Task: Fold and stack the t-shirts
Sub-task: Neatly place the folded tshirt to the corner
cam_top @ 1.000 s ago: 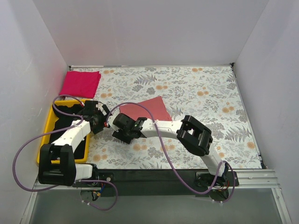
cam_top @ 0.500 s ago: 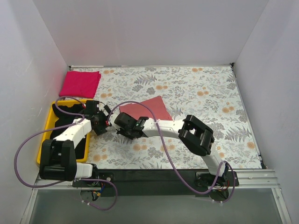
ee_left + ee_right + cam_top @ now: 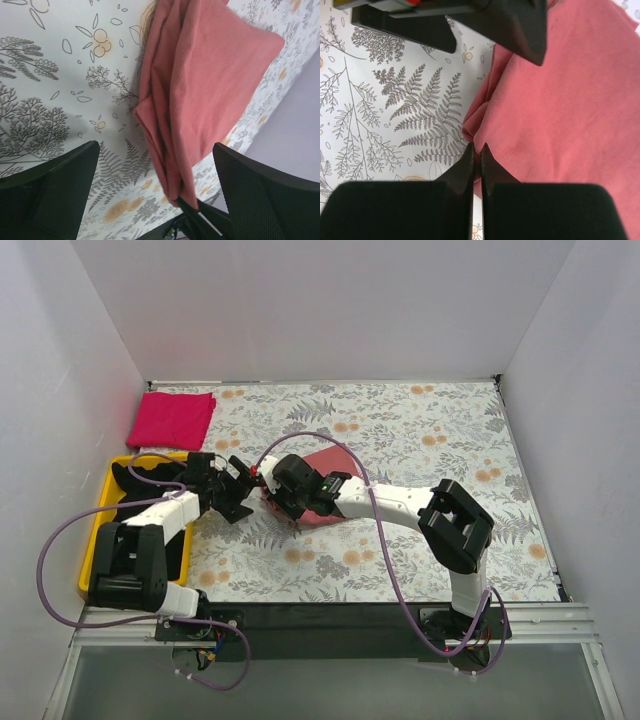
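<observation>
- Salmon-red t-shirt (image 3: 335, 472): folded into a slanted rectangle on the floral tablecloth (image 3: 430, 440), a little way to the right of the yellow bin (image 3: 88, 562), with its bin-side edge lifted off the tablecloth at the right gripper's tips.
- Fabric is matte, fine-ribbed cotton. Several layers show stacked along its bin-side edge (left wrist view), and they bunch into a small lump at the near corner.
- Top face is mostly smooth, w/ a shallow crease or two.
- Magenta-pink t-shirt (image 3: 172, 418): neat folded square just beyond the bin's far end, flat, apart from the salmon one.
- Black cloth (image 3: 140, 512) lies inside the bin, rumpled. Prob. shirts, but can't make out the shape.
- Left gripper (image 3: 240, 492): just right of the bin, fingers (image 3: 55, 185) spread wide w/ nothing between them. It points at the salmon shirt's bin-side edge and isn't touching it.
- Right gripper (image 3: 476, 150): on the side of the left gripper away from the bin. Its fingers are pressed together, tips right at the shirt's bunched near corner.
- Some cloth is caught between the tips.
</observation>
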Action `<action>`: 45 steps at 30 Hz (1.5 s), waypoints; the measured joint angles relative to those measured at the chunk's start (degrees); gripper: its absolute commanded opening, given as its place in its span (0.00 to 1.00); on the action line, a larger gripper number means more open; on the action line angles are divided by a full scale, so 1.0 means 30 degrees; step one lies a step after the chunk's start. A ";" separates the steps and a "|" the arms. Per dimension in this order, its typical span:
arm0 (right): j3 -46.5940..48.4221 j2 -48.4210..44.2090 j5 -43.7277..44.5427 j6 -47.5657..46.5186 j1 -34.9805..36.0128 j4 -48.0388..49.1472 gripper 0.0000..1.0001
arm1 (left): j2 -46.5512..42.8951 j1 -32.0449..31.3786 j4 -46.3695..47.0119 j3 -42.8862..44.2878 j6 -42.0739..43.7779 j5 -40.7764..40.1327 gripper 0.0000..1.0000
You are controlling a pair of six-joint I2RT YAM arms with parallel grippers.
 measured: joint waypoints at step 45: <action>-0.6943 -0.6244 -0.2834 0.1523 -0.2164 -0.2244 0.66 | 1.1591 -0.2798 -0.2922 1.4644 1.4338 -1.2939 0.00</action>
